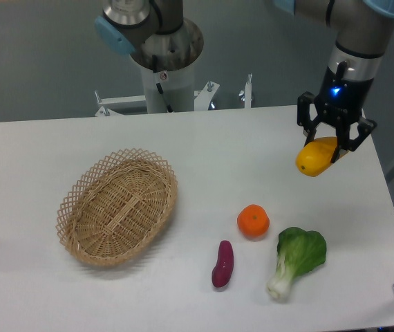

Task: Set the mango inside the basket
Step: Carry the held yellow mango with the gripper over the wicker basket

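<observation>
A smooth yellow-orange mango [316,158] hangs above the right part of the white table, tilted with its left end lower. My gripper [335,143] points down from the upper right and is shut on the mango's right end. The basket [118,206], a shallow oval of tan wicker with a lattice rim, lies on the left half of the table, far from the gripper, with nothing inside it.
A round orange tangerine [253,221] sits right of centre. A purple sweet potato [222,263] lies in front of it. A green bok choy [296,259] rests near the front right. The arm's base column [165,62] stands behind the table.
</observation>
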Action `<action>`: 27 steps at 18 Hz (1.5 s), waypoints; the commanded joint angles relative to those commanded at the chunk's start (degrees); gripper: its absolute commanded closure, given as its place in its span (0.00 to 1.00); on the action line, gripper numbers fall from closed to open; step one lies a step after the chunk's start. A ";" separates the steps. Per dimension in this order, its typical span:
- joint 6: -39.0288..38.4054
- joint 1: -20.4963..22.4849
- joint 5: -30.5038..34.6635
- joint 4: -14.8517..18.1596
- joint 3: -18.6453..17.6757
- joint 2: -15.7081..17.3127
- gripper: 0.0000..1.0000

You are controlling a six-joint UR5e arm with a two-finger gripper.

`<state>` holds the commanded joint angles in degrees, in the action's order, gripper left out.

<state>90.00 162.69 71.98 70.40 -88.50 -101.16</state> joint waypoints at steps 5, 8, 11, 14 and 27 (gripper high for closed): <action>-0.97 -0.97 0.00 0.17 -0.44 0.70 0.44; -2.63 -1.32 0.00 0.26 -1.84 2.19 0.45; -6.31 -3.16 0.17 -0.26 -4.39 4.13 0.44; -12.55 -6.49 0.09 -0.70 -5.36 4.66 0.44; -41.73 -21.52 1.31 -17.04 -10.63 0.45 0.45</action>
<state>48.27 141.16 73.29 53.36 -99.13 -100.72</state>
